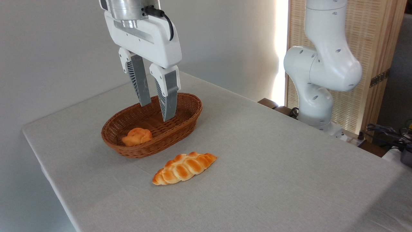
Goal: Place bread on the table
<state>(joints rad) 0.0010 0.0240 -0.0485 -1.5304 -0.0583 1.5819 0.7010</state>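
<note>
Bread [184, 168] — long braided loaf, golden-brown with pale seams and pointed ends, lying flat on the table [273, 180] just in front of the basket, apart from it, toward the near edge. By the look of it the task is not yet done. Handling, as a judgement: light, glossy crust perhaps a little slippery, the body likely to give under pressure; best taken across the narrow middle, a finger on each long side.

Table: rectangular, covered in a plain grey-beige cloth, matte, faintly woven.

Basket [180, 127]: oval brown wicker with ribbed walls, near the far-left corner. Inside, at its near end, a small knotted orange bun [137, 136].

Gripper [156, 111] — white body, two grey ribbed fingers [168, 96], jaws apart and holding nothing, hanging over the basket's far half.

Arm [322, 67]: white, jointed, at the right edge.
</note>
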